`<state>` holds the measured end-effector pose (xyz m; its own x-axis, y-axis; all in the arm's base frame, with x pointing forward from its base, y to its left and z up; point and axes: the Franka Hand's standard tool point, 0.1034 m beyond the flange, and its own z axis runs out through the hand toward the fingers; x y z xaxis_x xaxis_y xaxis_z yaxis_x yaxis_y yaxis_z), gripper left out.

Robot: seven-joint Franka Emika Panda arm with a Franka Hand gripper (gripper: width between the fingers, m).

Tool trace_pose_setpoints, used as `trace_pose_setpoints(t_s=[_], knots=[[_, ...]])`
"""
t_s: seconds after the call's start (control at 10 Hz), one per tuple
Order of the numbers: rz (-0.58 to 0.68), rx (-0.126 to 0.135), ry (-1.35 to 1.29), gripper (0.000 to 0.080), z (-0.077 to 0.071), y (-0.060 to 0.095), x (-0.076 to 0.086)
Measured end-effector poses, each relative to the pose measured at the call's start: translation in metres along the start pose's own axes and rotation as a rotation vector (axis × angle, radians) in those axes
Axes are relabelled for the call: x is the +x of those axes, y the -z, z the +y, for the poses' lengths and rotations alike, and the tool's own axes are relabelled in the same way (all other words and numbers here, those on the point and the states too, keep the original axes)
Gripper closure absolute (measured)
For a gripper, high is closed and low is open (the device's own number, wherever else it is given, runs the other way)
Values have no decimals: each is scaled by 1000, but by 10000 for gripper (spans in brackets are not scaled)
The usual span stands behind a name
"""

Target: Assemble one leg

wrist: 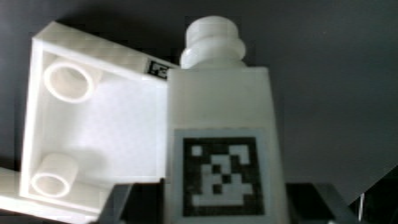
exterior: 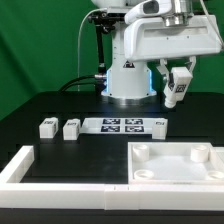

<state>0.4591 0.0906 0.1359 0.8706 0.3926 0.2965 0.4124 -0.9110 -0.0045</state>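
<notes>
Exterior view, from its left: a white rail edges the black surface. A first loose leg and a second loose leg stand side by side. Next lies the marker board, with a third loose leg just off its right end. Above that end, well clear of the surface, the end effector pinches the held leg, tag outward. The panel lies nearer the camera. Wrist view: the held leg sits between the fingers, its knobbed end beside the panel.
</notes>
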Motion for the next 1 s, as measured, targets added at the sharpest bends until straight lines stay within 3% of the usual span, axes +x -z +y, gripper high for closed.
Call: trace_pose_setpoints(t_s=[0.4, 0.5, 0.6, 0.7, 0.9, 1.0], knots=[[13, 22, 37, 506, -1, -18, 46], [24, 13, 36, 506, 2, -18, 46], [51, -14, 42, 506, 9, -18, 43], [52, -17, 43, 506, 9, -19, 41], [179, -141, 70, 506, 40, -17, 37], [233, -181, 58, 506, 56, -20, 29]])
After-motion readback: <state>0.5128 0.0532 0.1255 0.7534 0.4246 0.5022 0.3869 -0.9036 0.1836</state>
